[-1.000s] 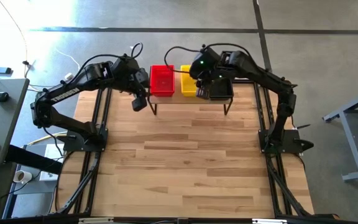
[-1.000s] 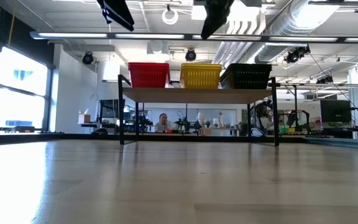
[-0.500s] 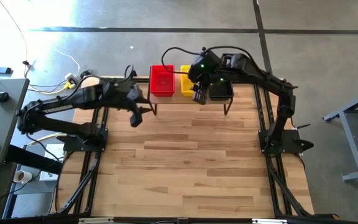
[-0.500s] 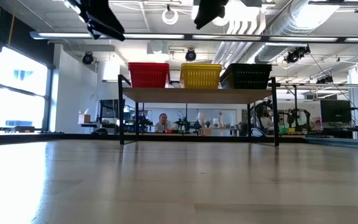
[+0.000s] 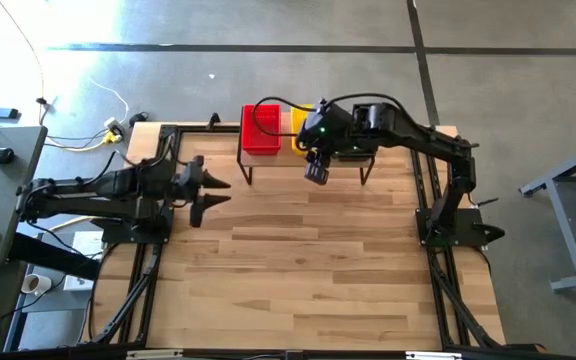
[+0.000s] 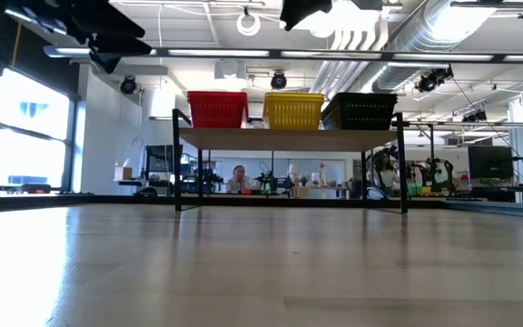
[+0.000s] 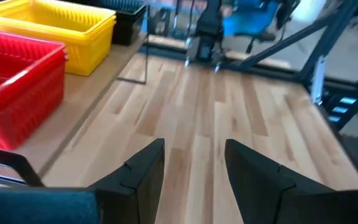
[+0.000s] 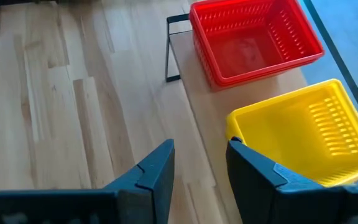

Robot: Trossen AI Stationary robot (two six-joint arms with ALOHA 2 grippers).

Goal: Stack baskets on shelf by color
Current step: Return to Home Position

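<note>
The shelf (image 6: 289, 138) stands at the table's far edge on thin black legs. On its plank a red basket (image 6: 217, 109), a yellow basket (image 6: 292, 110) and a black basket (image 6: 360, 111) rest on their bottoms in a row. My left gripper (image 5: 213, 195) is open and empty, in front of the shelf's left end; it also shows in the left wrist view (image 7: 191, 168). My right gripper (image 5: 315, 172) is open and empty above the shelf's front edge, near the yellow basket (image 8: 297, 130) and the red basket (image 8: 253, 37). My right arm hides the black basket in the high view.
The wooden tabletop (image 5: 308, 260) stretches from the shelf to the near edge. Black frame rails (image 5: 158, 200) run along the table's left and right sides. People and workbenches show in the room beyond the shelf (image 6: 237, 177).
My left gripper has drawn back from the shelf's left end toward the table's left and near edges, the arm folding low. My right gripper has gone from over the baskets toward the near edge, past the shelf's front. The baskets have stayed put.
</note>
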